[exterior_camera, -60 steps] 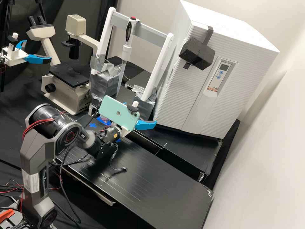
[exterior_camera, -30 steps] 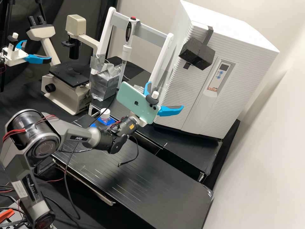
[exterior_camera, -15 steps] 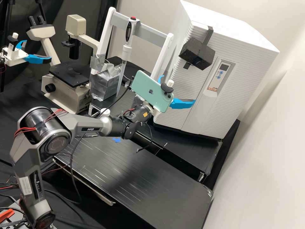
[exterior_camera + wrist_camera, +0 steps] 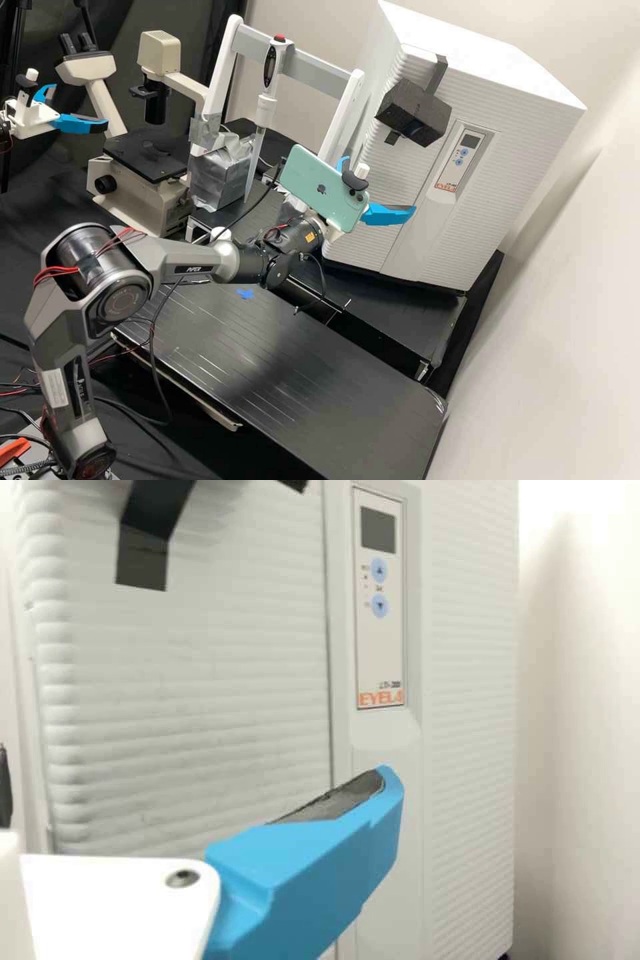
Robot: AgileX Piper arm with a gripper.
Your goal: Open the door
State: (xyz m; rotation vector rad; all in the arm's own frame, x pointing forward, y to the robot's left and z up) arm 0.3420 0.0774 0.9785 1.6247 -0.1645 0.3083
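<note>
Spread apart, the blue fingers of my gripper stand in front of the lower part of the white cabinet's ribbed door, with nothing between them. The door lies shut against the cabinet, and its seam runs beside the control panel. From the wrist, the gripper is open before the ribbed door; one fingertip overlaps the strip below the control panel. Whether that finger touches the cabinet, I cannot tell.
A black block is taped on the door's upper part. Left of the cabinet are a pipette on a white frame and a microscope. A white-capped bottle is partly behind my arm. A wall rises at the right.
The arm has stretched out, carrying the gripper rightward and up in the high view to the front of the cabinet. Over the last half second it moved only slightly. The door has not moved.
</note>
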